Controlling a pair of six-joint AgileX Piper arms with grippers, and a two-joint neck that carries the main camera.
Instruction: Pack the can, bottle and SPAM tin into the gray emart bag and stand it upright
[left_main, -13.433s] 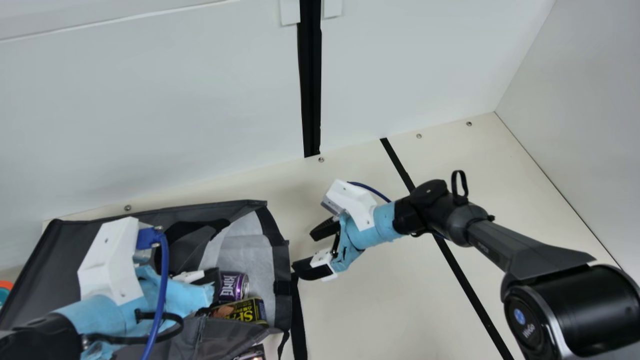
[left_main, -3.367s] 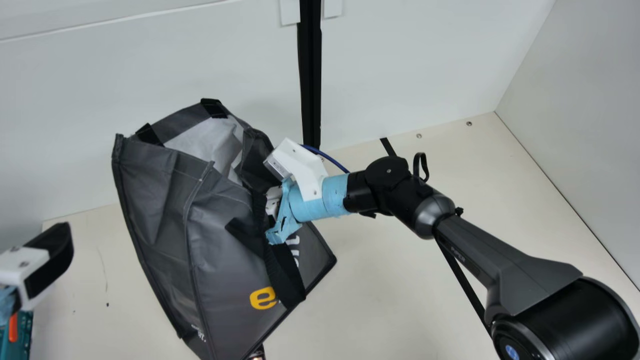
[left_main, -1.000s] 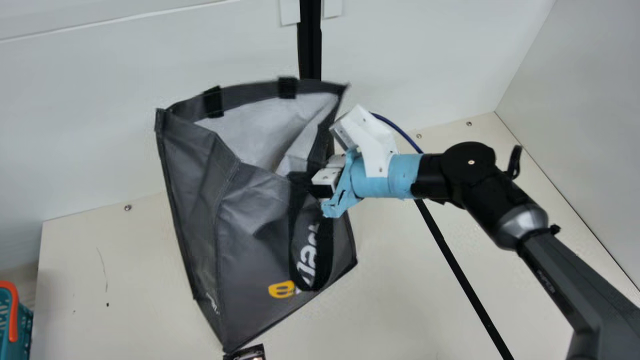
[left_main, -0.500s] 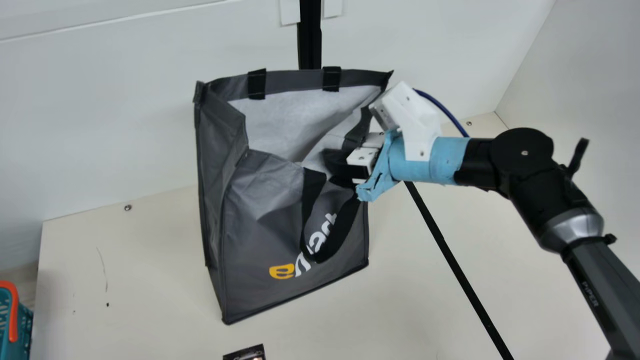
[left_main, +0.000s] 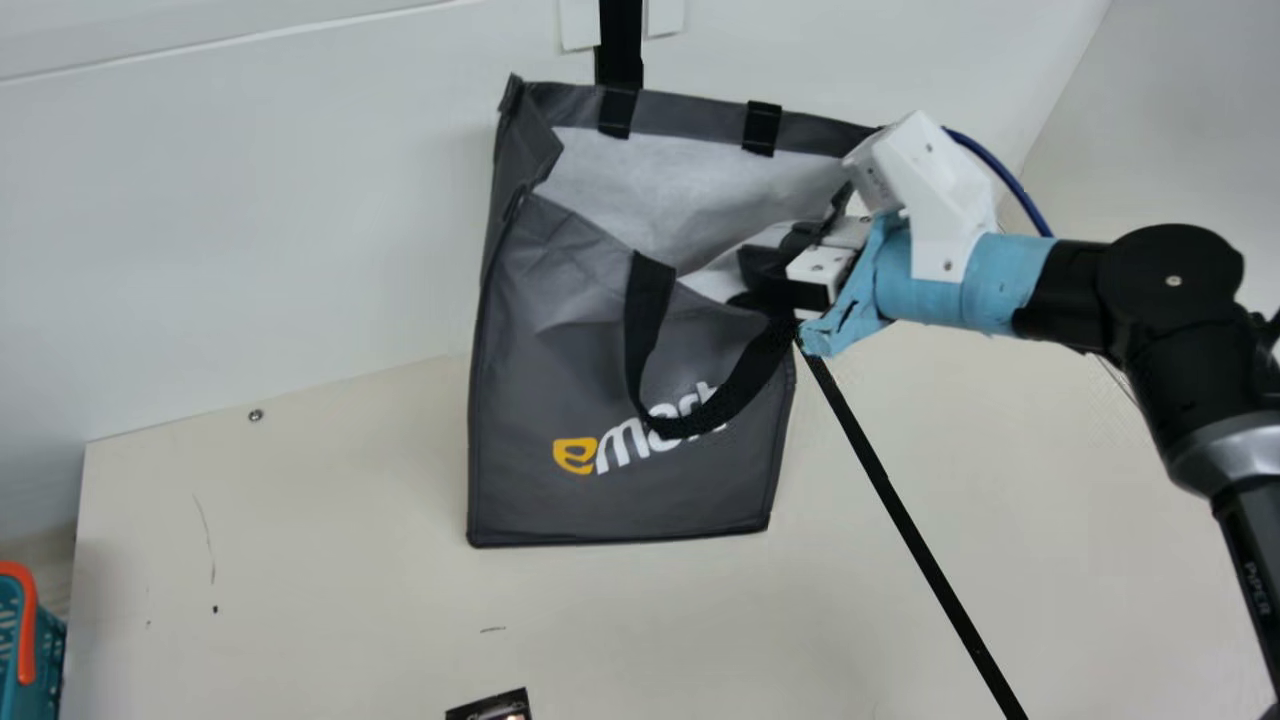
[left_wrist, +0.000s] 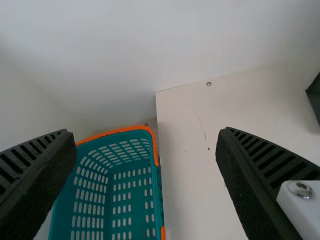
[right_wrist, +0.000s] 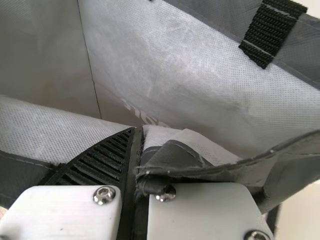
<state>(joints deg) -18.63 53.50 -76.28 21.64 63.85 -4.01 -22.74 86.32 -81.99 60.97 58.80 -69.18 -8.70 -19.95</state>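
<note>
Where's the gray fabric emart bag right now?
Main view: the gray fabric emart bag is upright near centre, in front of the white wall, its upper edge in the right gripper.

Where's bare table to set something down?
Main view: cream table between teal basket and gray bag; lower right, beyond the black strip; and between bag and dark item at the bottom edge. Crowded: the bag's right rim, pinched by the right end effector.
</note>
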